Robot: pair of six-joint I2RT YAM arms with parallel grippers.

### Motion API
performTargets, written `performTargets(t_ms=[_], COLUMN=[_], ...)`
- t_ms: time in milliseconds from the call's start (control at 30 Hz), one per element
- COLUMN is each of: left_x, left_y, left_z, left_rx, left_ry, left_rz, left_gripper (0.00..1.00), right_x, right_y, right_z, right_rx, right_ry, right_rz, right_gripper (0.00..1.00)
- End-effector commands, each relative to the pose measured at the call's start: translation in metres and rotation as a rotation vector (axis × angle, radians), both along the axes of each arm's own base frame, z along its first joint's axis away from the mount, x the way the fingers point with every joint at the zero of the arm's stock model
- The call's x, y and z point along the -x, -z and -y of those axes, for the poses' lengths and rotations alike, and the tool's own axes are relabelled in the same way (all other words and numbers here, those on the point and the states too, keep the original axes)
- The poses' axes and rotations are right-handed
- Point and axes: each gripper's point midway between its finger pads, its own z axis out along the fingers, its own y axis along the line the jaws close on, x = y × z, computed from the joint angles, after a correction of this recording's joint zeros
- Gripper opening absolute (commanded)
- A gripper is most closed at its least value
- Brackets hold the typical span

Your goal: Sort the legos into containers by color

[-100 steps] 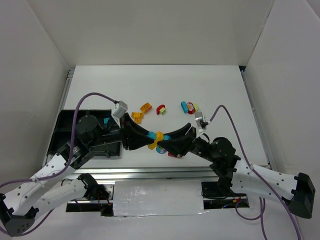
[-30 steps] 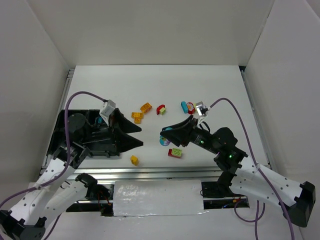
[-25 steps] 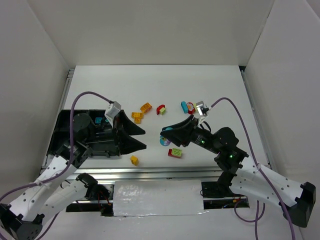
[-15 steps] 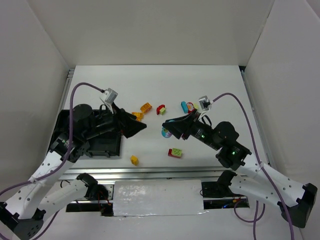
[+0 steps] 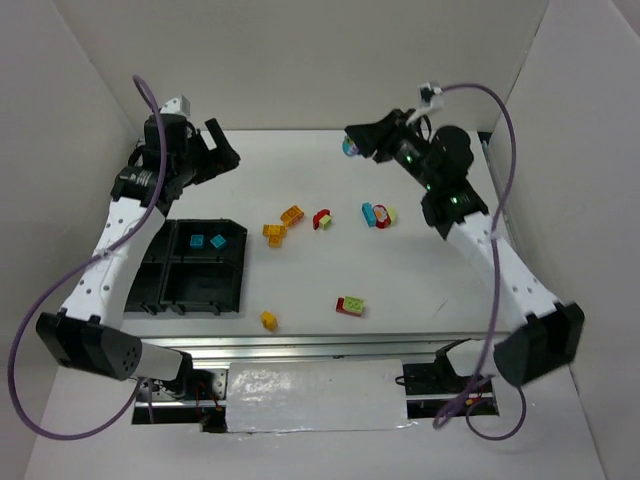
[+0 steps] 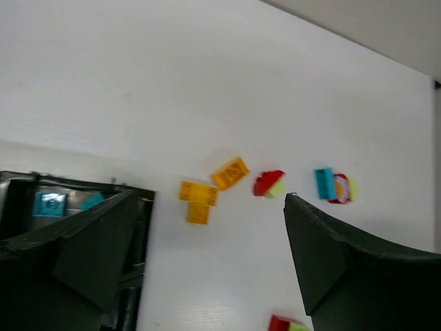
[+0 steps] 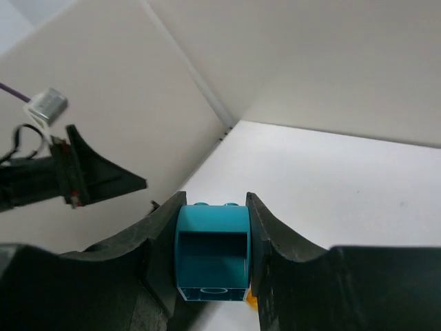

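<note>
Carrying the cyan brick (image 7: pixel 212 254), held high over the far right of the desk (image 5: pixel 430 270), grip its smooth hard sides squarely in the right tool (image 7: pixel 212 231), closed on it, and release low over the far-right compartment (image 5: pixel 232 230) of the black tray (image 5: pixel 160 290), beside two cyan bricks (image 5: pixel 207 241). Your left tool (image 6: pixel 210 207) gapes wide and empty.

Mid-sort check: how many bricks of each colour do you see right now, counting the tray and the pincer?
Cyan bricks: 4 (2 in tray, 1 on table, 1 in right pincer)
Orange-yellow bricks: 4
Red-with-lime bricks: 3
Total: 11
</note>
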Motion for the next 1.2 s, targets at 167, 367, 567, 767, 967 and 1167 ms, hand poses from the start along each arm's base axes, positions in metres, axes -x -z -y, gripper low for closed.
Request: performTargets(t_ms=[167, 367, 567, 767, 967, 1167], left_x=[0.006, 0.030, 0.047, 0.059, 0.058, 0.055], left_y=[0.033, 0.062, 0.038, 0.015, 0.001, -0.019], left_z=[-0.030, 0.011, 0.096, 0.138, 0.153, 0.163], left_rx=[-0.169, -0.045, 0.159, 0.251, 0.357, 0.462], left_ry=[-0.040, 0.188, 0.703, 0.985, 1.092, 1.150], left_rz=[-0.173, -0.223, -0.110, -0.025, 0.034, 0.087], left_gripper=[0.99, 0.99, 1.00, 0.99, 0.99, 0.99], right_x=[-0.096, -0.101, -0.058, 0.003, 0.031, 0.040], right_y=[0.061, 0.089, 0.077, 0.053, 0.034, 0.037], right_z=[-0.037, -0.031, -0.065, -0.101, -0.103, -0.103], right_rx=[0.100, 0.005, -0.048, -0.094, -0.163, -0.188], right_ry=[-0.242, -0.183, -0.398, -0.695, -0.830, -0.838], right_rz=[-0.158, -0.379, -0.417, -0.345, -0.245, -0.238], right_gripper=[0.00, 0.00, 0.00, 0.00, 0.00, 0.00])
